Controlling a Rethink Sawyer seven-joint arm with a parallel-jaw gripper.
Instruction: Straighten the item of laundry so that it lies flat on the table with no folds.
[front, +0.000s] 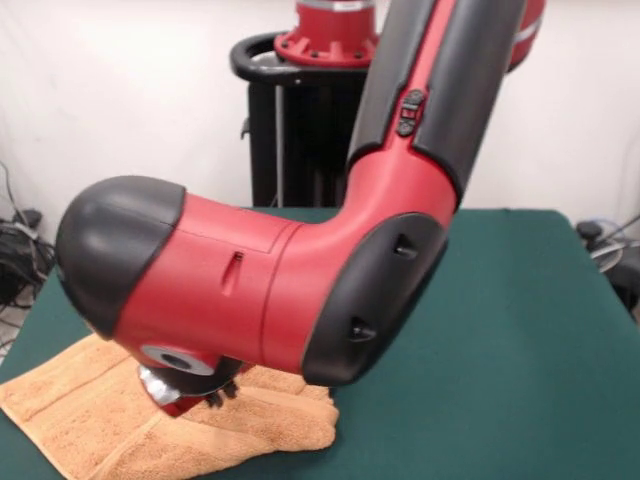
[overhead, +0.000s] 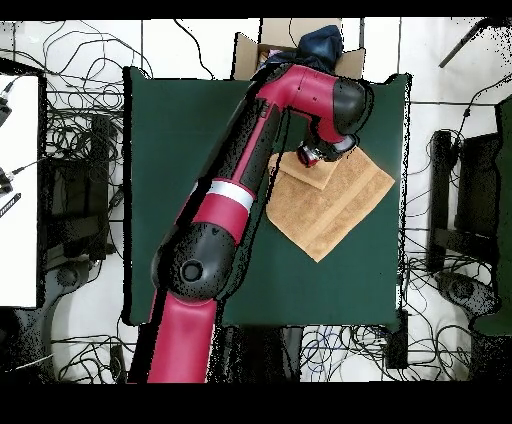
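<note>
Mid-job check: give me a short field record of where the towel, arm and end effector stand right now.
laundry: peach-tan terry-cloth towel, lying askew to the table's edges; in the front view, a fold at its right edge
surface: dark green felt-topped table
arm: red and black arm reaching across the table over the towel
end effector: low on the towel, fingertips visible below the wrist
flat yet: no, folds remain

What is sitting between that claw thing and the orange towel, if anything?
Nothing visible. The end effector is right down at the towel, near one of its corners, with no other object between them. The arm's bulky wrist hides much of that spot, so actual contact cannot be confirmed. Only green table surrounds the towel.
</note>
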